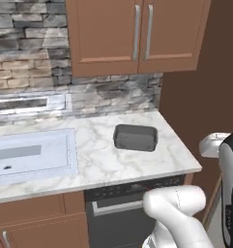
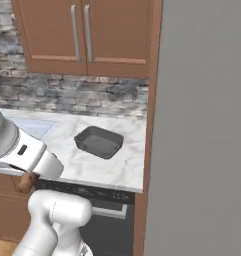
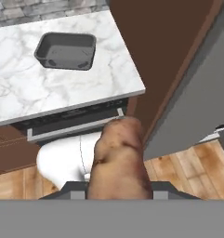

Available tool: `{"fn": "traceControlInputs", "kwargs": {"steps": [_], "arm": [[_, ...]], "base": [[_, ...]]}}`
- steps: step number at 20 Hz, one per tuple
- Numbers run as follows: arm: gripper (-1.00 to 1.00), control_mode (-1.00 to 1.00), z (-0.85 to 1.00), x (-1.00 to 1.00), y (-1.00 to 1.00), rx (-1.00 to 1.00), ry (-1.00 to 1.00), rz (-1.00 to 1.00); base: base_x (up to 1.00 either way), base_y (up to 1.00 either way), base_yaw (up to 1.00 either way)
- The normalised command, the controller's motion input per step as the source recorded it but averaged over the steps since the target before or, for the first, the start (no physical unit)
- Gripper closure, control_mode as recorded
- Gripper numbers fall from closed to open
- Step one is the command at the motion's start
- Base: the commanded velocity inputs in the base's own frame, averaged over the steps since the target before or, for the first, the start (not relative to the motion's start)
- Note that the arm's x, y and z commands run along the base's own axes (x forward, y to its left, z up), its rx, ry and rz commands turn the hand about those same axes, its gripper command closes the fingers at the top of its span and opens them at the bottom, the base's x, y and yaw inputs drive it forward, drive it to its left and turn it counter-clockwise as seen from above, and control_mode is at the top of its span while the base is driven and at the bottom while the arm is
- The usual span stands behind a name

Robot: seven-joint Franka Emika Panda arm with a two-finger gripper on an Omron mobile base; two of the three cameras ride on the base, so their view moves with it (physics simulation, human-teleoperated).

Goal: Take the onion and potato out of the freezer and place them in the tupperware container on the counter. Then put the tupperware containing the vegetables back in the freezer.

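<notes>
Hand view: tool (image 3: 118,193) clamped on the tan-brown potato (image 3: 119,160) at 6 o'clock, held above wood floor (image 3: 178,167), with the dark tupperware container (image 3: 66,50) sitting on the marble table (image 3: 20,88) toward 11 o'clock, grey freezer (image 3: 197,102) door at 3 o'clock.

The robot's arm (image 1: 178,213) is built of smooth, glossy white rounded segments, bulbous at the joints. A dark grey to black band (image 1: 230,193) runs along one link in the left base view. In the right base view a grey-shaded link (image 2: 19,147) carries a small dark rectangular marking.
</notes>
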Motion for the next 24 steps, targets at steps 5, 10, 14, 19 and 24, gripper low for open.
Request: {"fn": "traceControlInputs", "kwargs": {"steps": [5,10,14,19,24], "arm": [[1.00,-1.00,-0.04,0.11,0.05,0.00,0.02,-0.01],[1.00,-1.00,-0.26,0.77,0.00,0.00,0.01,-0.01],[1.00,-1.00,-0.24,1.00,-0.05,0.00,0.00,0.00],[1.00,-1.00,-0.49,1.00,-0.09,0.00,0.00,0.03],[1.00,-1.00,-0.69,1.00,-0.34,0.00,0.05,0.23]], "base": [[0.48,0.68,-0.06],[0.00,0.00,0.00],[0.00,0.00,0.00],[0.00,0.00,0.00],[0.00,0.00,0.00]]}}
